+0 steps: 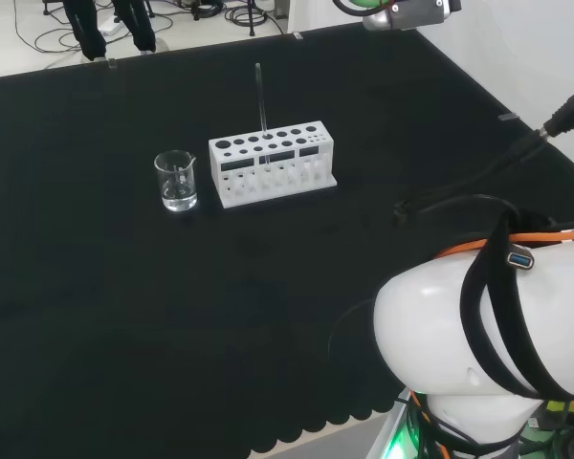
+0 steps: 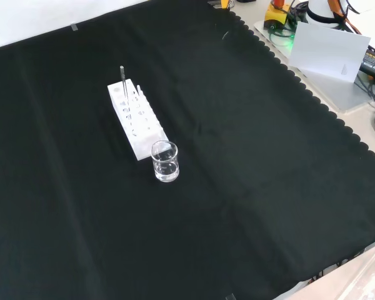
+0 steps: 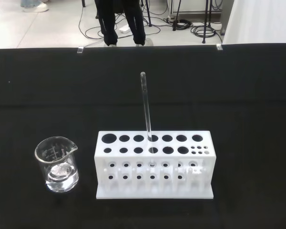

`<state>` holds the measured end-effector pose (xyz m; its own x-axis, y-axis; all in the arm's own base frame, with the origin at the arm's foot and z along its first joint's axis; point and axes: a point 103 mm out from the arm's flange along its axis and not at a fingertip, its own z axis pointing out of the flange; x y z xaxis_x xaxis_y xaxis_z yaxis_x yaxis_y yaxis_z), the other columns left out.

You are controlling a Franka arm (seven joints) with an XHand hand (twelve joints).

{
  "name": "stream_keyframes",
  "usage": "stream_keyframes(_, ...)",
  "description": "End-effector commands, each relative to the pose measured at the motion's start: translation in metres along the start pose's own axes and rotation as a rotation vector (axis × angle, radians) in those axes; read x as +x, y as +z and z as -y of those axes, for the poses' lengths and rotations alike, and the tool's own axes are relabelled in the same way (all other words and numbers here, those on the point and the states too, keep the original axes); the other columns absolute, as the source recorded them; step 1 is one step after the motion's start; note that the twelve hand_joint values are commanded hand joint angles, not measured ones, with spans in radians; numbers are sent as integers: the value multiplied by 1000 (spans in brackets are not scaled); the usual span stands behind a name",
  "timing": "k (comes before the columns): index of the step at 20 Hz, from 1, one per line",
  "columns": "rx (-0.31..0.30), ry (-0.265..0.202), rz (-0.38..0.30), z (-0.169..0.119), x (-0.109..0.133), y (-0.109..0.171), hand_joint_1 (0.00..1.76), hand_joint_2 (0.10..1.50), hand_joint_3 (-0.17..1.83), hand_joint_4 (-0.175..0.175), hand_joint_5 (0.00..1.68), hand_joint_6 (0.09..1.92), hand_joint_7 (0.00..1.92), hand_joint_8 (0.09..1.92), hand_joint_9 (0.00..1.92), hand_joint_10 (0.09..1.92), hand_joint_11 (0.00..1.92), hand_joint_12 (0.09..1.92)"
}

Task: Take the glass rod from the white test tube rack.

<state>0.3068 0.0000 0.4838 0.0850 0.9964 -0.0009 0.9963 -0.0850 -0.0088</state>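
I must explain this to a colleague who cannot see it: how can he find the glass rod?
On the black cloth stands a white test tube rack, beside a small glass beaker. The glass rod rises upright from one hole, the only thin clear stick there.

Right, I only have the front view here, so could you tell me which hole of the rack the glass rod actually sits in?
Observer: In the wrist view the glass rod stands in the back row of the white test tube rack, in the fourth big hole counted from the beaker's end.
Operator: Thank you. Is the rod upright?
Observer: Nearly; in the wrist view its top leans slightly toward the beaker.
Operator: And does the beaker touch the rack?
Observer: No. The head view shows a strip of black cloth between them.
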Motion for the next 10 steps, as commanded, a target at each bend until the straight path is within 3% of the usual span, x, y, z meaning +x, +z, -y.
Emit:
stream_keyframes(1,-79,111,24,95,4,-52,936,1091,-171,-167,202,359,184,771,530,661,487,1233)
stream_keyframes(2,-82,119,29,101,5,-55,882,1113,-173,-166,171,265,114,805,363,732,325,1318)
stream_keyframes(4,-83,123,32,104,6,-56,841,1130,-175,-165,152,188,60,836,230,807,202,1388)
stream_keyframes(10,-78,132,28,105,5,-55,831,1135,-175,-164,155,160,49,850,192,840,166,1408)
